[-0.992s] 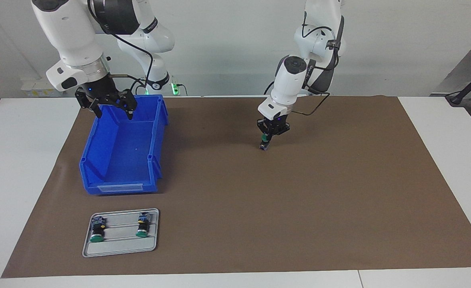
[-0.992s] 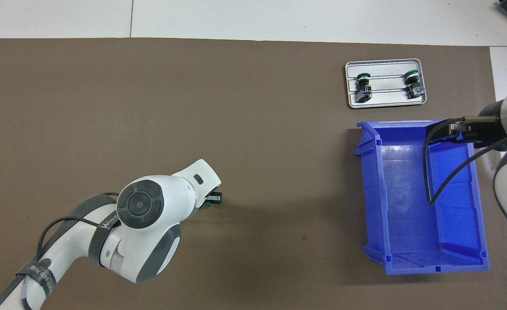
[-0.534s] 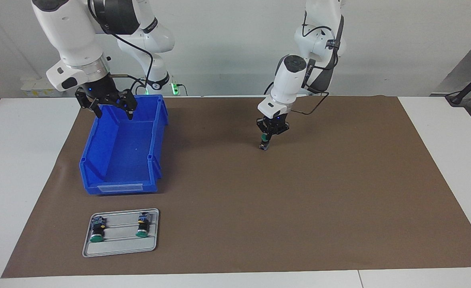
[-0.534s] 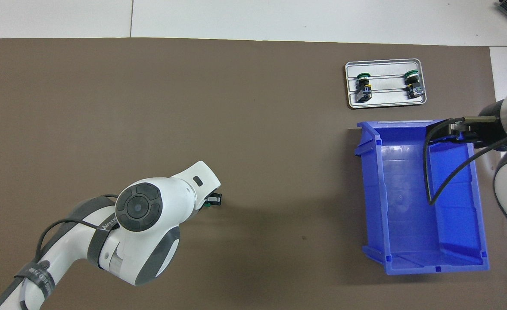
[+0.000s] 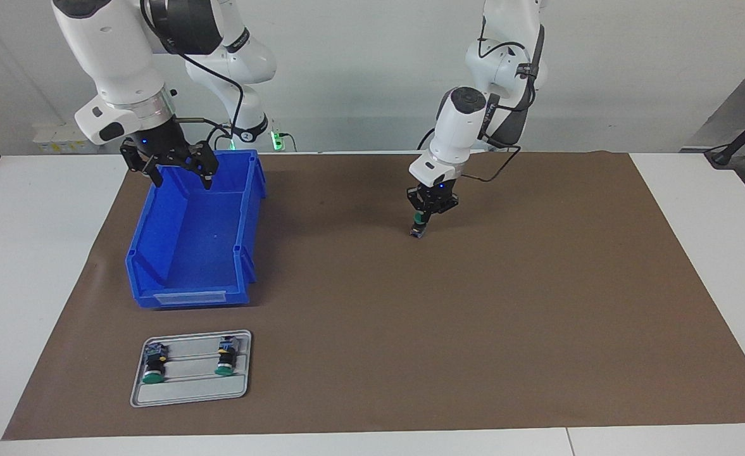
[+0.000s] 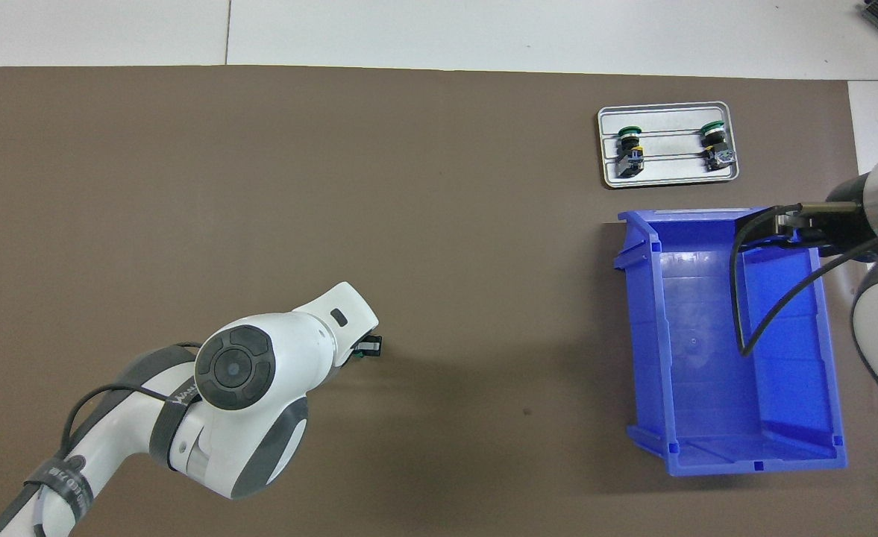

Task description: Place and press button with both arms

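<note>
**Held button barely shifted over the mat**

Little changed in the last second: only a slight drift of the left arm's wrist. Left tool (image 5: 420, 223) still clamped shut on the button (image 5: 418, 227), green cap up, low over the brown mat (image 5: 473, 316), well apart from the blue bin (image 5: 188, 253) toward the left arm's end of the desk. Touching the mat or not: cannot tell. Right tool (image 5: 178, 174) still waiting, fingers spread wide, empty, over the blue bin's end farthest from the robots. Probably still placing; pressing not yet begun.
</note>
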